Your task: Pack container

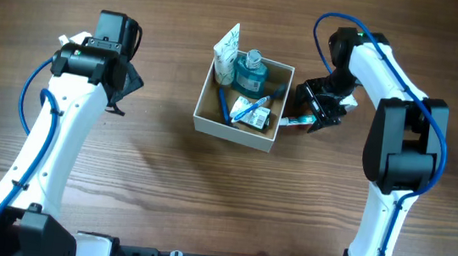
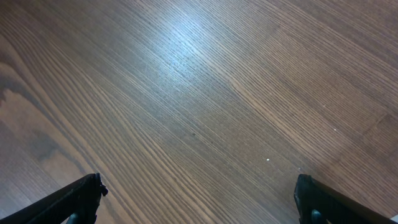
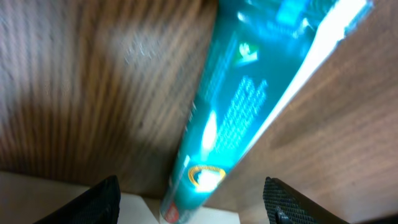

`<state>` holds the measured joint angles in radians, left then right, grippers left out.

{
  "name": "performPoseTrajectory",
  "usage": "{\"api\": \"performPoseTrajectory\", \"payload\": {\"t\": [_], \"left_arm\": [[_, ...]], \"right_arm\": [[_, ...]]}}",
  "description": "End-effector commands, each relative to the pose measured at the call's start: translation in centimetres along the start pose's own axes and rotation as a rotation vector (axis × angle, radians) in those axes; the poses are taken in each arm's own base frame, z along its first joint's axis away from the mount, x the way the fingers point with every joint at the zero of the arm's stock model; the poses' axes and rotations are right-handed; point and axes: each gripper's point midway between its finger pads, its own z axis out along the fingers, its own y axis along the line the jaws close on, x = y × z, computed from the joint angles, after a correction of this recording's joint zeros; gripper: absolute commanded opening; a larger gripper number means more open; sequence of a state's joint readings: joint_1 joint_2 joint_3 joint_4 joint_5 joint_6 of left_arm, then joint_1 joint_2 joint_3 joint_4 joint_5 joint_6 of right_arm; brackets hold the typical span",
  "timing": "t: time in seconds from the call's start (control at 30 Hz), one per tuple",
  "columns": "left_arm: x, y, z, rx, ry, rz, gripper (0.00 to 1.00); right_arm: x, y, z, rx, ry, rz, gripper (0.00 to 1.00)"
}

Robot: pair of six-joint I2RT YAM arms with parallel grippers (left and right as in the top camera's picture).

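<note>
Left jaws wide over table | right jaws wide (no contact) astride teal tube beside container's right wall

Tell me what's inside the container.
The container holds a white tube leaning at one corner, a blue bottle, a blue-and-white pack and a thin blue stick. Anything lying beneath them is covered.

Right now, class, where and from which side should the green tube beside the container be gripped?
Grip the green tube at mid-length, across its narrow width, from above: it lies flat on the table, between the fingers of the open right gripper.
</note>
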<state>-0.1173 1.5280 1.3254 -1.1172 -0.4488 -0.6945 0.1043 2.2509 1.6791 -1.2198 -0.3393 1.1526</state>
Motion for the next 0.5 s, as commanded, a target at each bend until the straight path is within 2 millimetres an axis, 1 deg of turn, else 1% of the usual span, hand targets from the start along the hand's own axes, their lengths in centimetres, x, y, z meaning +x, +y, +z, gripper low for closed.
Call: {"api": "performPoseTrajectory", "payload": {"t": [0.0, 0.2, 0.27, 0.33, 0.47], "left_arm": [[0.0, 0.4, 0.3, -0.020, -0.004, -0.016, 1.00], [0.0, 0.4, 0.3, -0.020, -0.004, -0.016, 1.00], [0.0, 0.4, 0.3, -0.020, -0.004, -0.016, 1.00], [0.0, 0.4, 0.3, -0.020, -0.004, -0.016, 1.00], [0.0, 0.4, 0.3, -0.020, -0.004, -0.016, 1.00]], "right_arm": [[-0.4, -0.5, 0.1, -0.003, -0.026, 0.035, 0.73], [-0.3, -0.7, 1.5, -0.016, 0.000, 0.040, 0.68], [-0.4, -0.7, 1.5, -0.018, -0.003, 0.043, 0.64], [-0.7, -0.6, 1.5, -0.022, -0.014, 0.042, 0.59], [-1.3, -0.8, 1.3, -0.025, -0.020, 0.053, 0.52]]}}
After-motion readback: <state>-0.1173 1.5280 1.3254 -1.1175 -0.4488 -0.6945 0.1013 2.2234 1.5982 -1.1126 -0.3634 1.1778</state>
